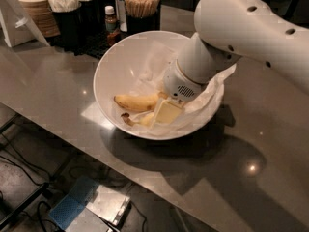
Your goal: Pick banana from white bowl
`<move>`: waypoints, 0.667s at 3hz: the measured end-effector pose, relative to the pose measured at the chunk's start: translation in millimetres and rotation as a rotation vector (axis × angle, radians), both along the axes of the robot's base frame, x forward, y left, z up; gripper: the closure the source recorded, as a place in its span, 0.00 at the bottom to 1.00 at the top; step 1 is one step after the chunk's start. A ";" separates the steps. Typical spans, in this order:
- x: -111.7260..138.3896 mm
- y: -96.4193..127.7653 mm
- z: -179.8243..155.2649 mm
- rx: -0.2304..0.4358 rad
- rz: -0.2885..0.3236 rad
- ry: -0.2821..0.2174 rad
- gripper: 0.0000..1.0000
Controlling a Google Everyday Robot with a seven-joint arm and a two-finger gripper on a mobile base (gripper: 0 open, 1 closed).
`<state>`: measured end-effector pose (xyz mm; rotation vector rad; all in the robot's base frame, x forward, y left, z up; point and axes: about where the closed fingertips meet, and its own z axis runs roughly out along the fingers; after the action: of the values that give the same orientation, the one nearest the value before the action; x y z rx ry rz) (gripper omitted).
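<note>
Gripper [166, 112] low inside white bowl [116, 66], tip against right end of banana [136, 102], grasp state indiscernible.

Glossy white bowl [115, 64], crumpled paper [214, 88]; gripper [163, 115] inside.

No legible text, brand, number or sign appears on any object. The label on the small bottle [112, 19] cannot be read. The claw [165, 113] sits inside the white bowl [110, 66].
</note>
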<state>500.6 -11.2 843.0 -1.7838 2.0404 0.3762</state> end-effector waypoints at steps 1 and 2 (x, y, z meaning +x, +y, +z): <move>0.8 -2.7 -1.6 -0.001 -0.013 0.010 0.42; 0.4 -5.5 0.9 0.002 -0.027 0.016 0.65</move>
<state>501.0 -16.7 843.8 -1.7561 2.0719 0.3851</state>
